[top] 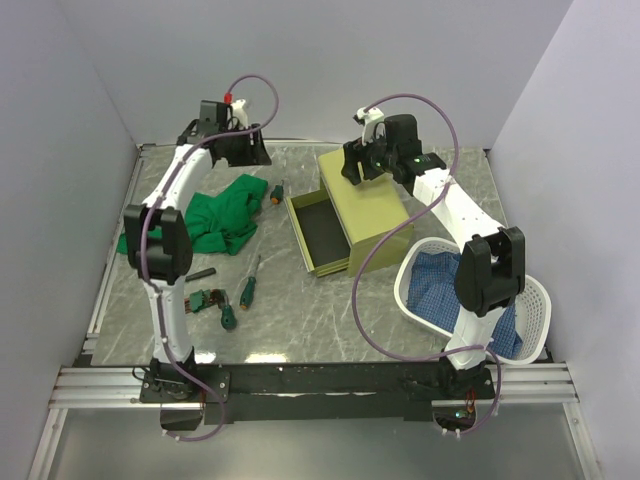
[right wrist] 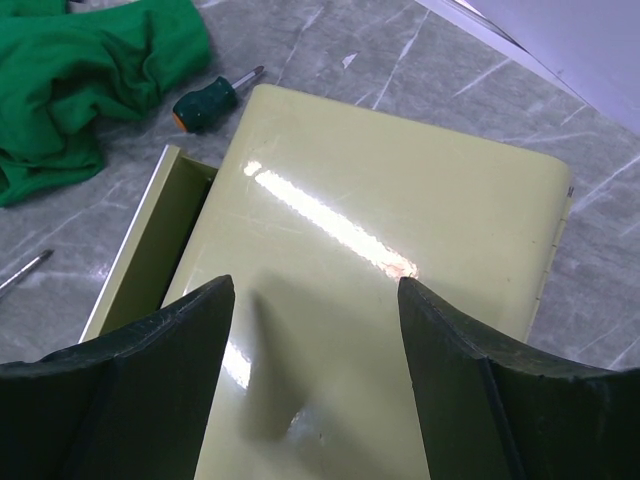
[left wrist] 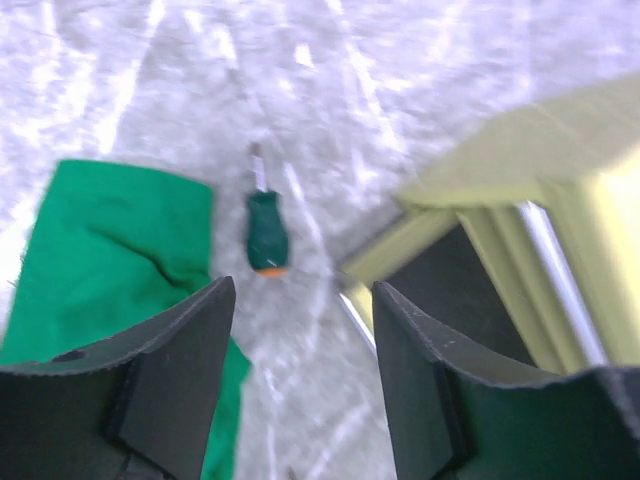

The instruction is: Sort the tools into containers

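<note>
Green-handled screwdriver (left wrist: 267, 232) lies at twelve o'clock beyond my left gripper (left wrist: 302, 295), jaws released and empty. My right gripper (right wrist: 315, 290) hangs spread over the chest (right wrist: 420, 220)

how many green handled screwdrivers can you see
3. A stubby screwdriver lies between the green cloth and the open drawer; a long-shafted screwdriver and a third screwdriver lie close together nearer the left arm's base. The cloth could hide more.
</note>
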Robot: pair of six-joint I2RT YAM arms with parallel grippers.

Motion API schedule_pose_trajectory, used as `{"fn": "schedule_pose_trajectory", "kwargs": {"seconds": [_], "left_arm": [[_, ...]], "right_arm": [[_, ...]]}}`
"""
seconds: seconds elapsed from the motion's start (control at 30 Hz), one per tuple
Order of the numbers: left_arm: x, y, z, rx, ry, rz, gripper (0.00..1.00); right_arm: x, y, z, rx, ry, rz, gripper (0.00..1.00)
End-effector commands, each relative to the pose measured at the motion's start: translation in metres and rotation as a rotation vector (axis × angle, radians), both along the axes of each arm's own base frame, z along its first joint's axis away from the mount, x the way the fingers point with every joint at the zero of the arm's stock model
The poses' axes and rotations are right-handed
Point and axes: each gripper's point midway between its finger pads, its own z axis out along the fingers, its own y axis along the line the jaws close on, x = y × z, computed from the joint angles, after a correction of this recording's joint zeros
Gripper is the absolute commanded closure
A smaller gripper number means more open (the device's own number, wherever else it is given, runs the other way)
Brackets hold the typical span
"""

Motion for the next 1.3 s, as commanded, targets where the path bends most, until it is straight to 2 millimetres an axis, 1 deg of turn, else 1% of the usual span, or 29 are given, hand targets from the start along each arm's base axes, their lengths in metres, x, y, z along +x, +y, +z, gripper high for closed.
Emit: {"fn": "schedule_pose_trajectory", "kwargs": {"seconds": [0.0, 0.03, 0.07, 0.23, 0.27, 0.33, 0.37, 0.4, 0.43, 0.47, 0.5, 0.53, 0.57, 0.6, 0.63, 0.67, 0.7, 0.73, 0.77, 0.8, 0.83, 0.87, 0.9, 0.97, 1.03, 1.07, 1.13, 1.2, 1.27], "left_arm": [[0.017, 0.008, -0.035, 0.136, 0.041, 0.051, 0.38], [0.021, 0.008, -0.034, 0.15, 0.029, 0.051, 0.39], [0.023, 0.011, -0.044, 0.175, 0.038, 0.061, 0.39], [0.03, 0.006, -0.061, 0.183, 0.03, 0.044, 0.4], [0.03, 0.005, -0.07, 0.189, 0.045, 0.038, 0.41], [0.029, 0.002, -0.068, 0.228, 0.035, 0.029, 0.43], [0.025, 0.002, -0.051, 0.227, 0.009, 0.024, 0.43], [0.016, 0.001, -0.046, 0.214, 0.014, 0.007, 0.42], [0.007, 0.002, -0.012, 0.207, -0.044, -0.003, 0.42], [-0.001, 0.003, 0.0, 0.204, -0.063, -0.009, 0.41], [-0.02, 0.004, -0.008, 0.214, -0.032, -0.042, 0.41], [-0.037, 0.008, 0.02, 0.218, -0.079, -0.049, 0.4], [-0.055, 0.013, 0.02, 0.236, -0.053, -0.072, 0.39], [-0.077, 0.023, 0.005, 0.293, -0.022, -0.14, 0.38], [-0.096, 0.031, 0.021, 0.31, -0.048, -0.164, 0.36], [-0.109, 0.048, 0.02, 0.317, -0.035, -0.188, 0.35], [-0.141, 0.062, 0.0, 0.365, 0.034, -0.29, 0.35], [-0.16, 0.068, 0.013, 0.341, -0.002, -0.337, 0.33], [-0.173, 0.093, 0.01, 0.339, 0.014, -0.34, 0.33], [-0.2, 0.109, -0.003, 0.375, 0.039, -0.444, 0.31], [-0.21, 0.125, 0.0, 0.425, 0.029, -0.438, 0.31], [-0.218, 0.147, -0.005, 0.46, 0.046, -0.417, 0.3], [-0.234, 0.158, -0.012, 0.522, 0.059, -0.494, 0.3], [-0.246, 0.186, -0.027, 0.603, 0.11, -0.487, 0.32], [-0.252, 0.201, -0.034, 0.667, 0.102, -0.551, 0.33], [-0.258, 0.206, -0.044, 0.678, 0.117, -0.57, 0.34], [-0.259, 0.209, -0.054, 0.687, 0.115, -0.592, 0.36], [-0.263, 0.207, -0.069, 0.672, 0.13, -0.619, 0.38], [-0.26, 0.207, -0.079, 0.668, 0.126, -0.612, 0.38]], "right_arm": [[-0.031, -0.026, -0.075, -0.123, 0.257, -0.065, 0.25], [-0.031, -0.026, -0.074, -0.124, 0.251, -0.065, 0.25], [-0.031, -0.026, -0.074, -0.125, 0.25, -0.065, 0.25], [-0.032, -0.028, -0.075, -0.132, 0.242, -0.071, 0.24], [-0.032, -0.029, -0.075, -0.132, 0.242, -0.073, 0.24], [-0.033, -0.029, -0.076, -0.137, 0.243, -0.071, 0.24], [-0.033, -0.03, -0.076, -0.138, 0.244, -0.072, 0.24], [-0.033, -0.03, -0.077, -0.14, 0.243, -0.072, 0.24], [-0.034, -0.031, -0.077, -0.143, 0.241, -0.072, 0.24], [-0.035, -0.031, -0.079, -0.145, 0.243, -0.07, 0.24], [-0.036, -0.031, -0.08, -0.147, 0.247, -0.069, 0.24], [-0.036, -0.031, -0.082, -0.145, 0.251, -0.067, 0.24], [-0.038, -0.031, -0.082, -0.145, 0.254, -0.063, 0.24], [-0.038, -0.03, -0.082, -0.144, 0.254, -0.06, 0.24], [-0.038, -0.029, -0.081, -0.145, 0.253, -0.053, 0.23], [-0.038, -0.03, -0.081, -0.146, 0.251, -0.052, 0.23], [-0.037, -0.03, -0.08, -0.148, 0.245, -0.048, 0.23], [-0.038, -0.03, -0.08, -0.151, 0.245, -0.046, 0.23], [-0.039, -0.03, -0.082, -0.154, 0.25, -0.043, 0.23], [-0.04, -0.03, -0.082, -0.155, 0.249, -0.038, 0.22], [-0.041, -0.03, -0.083, -0.156, 0.253, -0.032, 0.22], [-0.042, -0.03, -0.083, -0.155, 0.257, -0.029, 0.22], [-0.043, -0.029, -0.082, -0.152, 0.256, -0.027, 0.22], [-0.045, -0.027, -0.083, -0.147, 0.261, -0.018, 0.22], [-0.045, -0.026, -0.082, -0.14, 0.263, -0.016, 0.22], [-0.046, -0.025, -0.082, -0.136, 0.266, -0.013, 0.22], [-0.047, -0.022, -0.08, -0.131, 0.263, -0.006, 0.22], [-0.047, -0.02, -0.079, -0.131, 0.256, -0.001, 0.22], [-0.048, -0.02, -0.076, -0.132, 0.25, 0.003, 0.22]]}}
